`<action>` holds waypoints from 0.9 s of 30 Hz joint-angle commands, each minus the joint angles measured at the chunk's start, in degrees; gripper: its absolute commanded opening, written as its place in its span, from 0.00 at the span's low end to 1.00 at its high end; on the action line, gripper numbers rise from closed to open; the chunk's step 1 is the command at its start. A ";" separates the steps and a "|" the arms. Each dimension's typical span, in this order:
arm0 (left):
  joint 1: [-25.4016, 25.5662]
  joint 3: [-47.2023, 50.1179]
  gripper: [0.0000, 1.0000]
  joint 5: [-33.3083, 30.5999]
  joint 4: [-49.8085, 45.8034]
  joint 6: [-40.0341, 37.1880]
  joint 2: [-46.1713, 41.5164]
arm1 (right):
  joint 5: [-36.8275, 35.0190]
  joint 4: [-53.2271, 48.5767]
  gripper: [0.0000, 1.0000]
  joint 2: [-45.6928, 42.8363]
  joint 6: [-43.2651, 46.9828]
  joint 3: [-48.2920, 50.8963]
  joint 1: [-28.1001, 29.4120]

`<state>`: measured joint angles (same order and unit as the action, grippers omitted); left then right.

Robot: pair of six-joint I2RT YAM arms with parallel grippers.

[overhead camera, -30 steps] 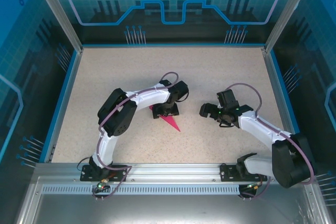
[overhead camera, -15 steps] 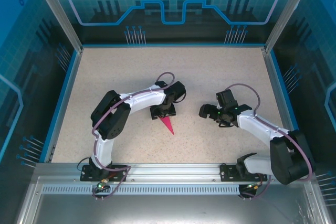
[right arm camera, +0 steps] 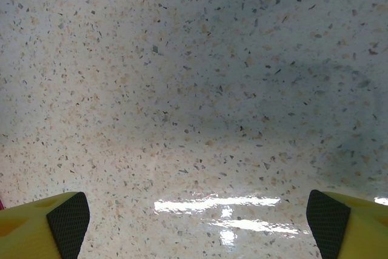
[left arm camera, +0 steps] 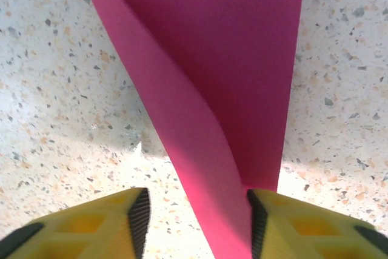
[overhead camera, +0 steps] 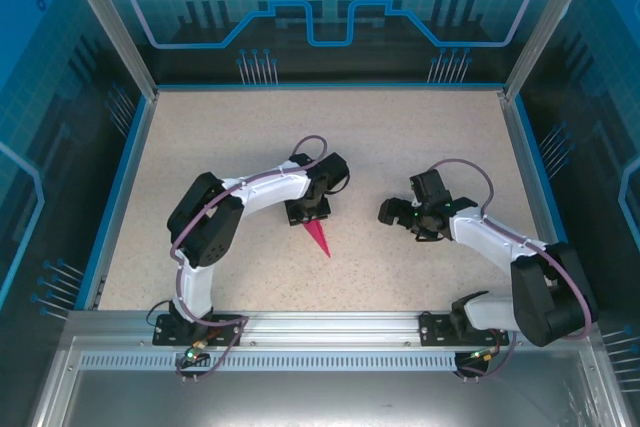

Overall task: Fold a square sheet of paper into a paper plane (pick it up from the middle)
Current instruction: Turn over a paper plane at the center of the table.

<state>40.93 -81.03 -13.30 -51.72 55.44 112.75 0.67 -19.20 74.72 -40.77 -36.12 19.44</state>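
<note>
Our left pincer (left arm camera: 197, 222), spread, straddled the raised flap of the creased magenta-pink paper sheet (left arm camera: 242, 77); we judged pressing squarely along the crease best. Our right pincer (right arm camera: 197, 216) gaped.

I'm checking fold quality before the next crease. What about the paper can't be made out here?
Top external: the left gripper covers most of the paper; only its pointed tip shows, and the creases are too small to read.
Left wrist: the bottom edge cuts off the paper's near end, so whether the fingers touch it is unclear.
</note>
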 commanded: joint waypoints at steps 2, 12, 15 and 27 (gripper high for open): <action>-0.62 1.29 0.42 -1.53 -0.75 0.45 -2.58 | 0.83 0.18 0.96 0.82 -0.34 -1.82 -0.45; -1.91 2.48 0.02 -2.20 0.41 0.05 -5.64 | 1.39 0.04 0.95 0.81 -0.27 -2.63 -0.21; -2.19 3.02 0.00 -2.08 2.73 -2.97 -8.87 | 1.88 -0.34 0.95 0.04 -0.09 -2.99 -0.20; -4.01 15.41 0.00 18.58 37.70 -13.55 -22.54 | 4.73 0.07 0.95 -8.00 1.08 -4.05 -0.29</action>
<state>37.95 -70.15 -4.19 -27.27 43.86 89.76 3.40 -19.33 68.42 -40.60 -38.41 19.44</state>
